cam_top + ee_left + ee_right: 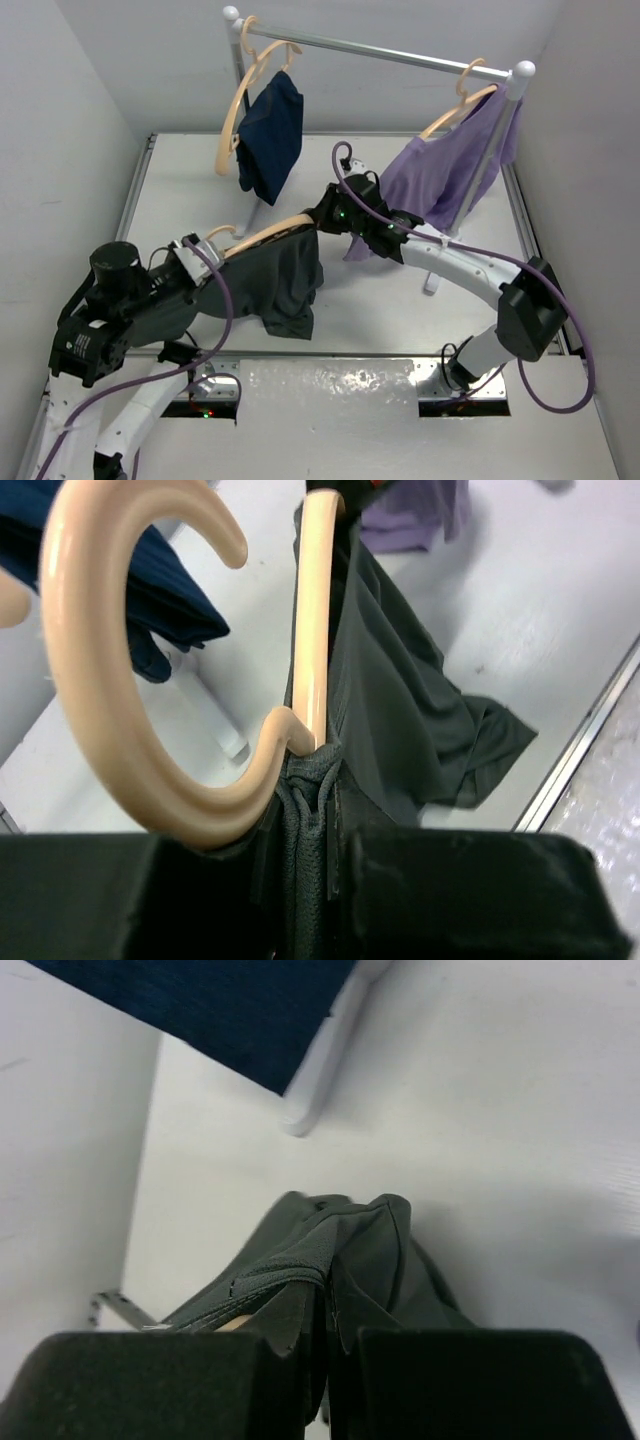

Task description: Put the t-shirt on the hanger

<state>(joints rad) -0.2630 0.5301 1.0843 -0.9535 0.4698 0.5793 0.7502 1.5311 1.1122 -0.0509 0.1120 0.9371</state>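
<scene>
T-shirt soft charcoal, hanger smooth, curved, tan

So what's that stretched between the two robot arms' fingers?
The tan hanger, with the charcoal t-shirt draped over it, spans from the left fingers to the right fingers; the top view shows it.

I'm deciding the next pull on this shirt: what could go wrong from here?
The right end effector pinches only a thin fold of the t-shirt; it may slip free. Collar fabric is bunched with the hanger in the left end effector, so it might end up trapped.
</scene>
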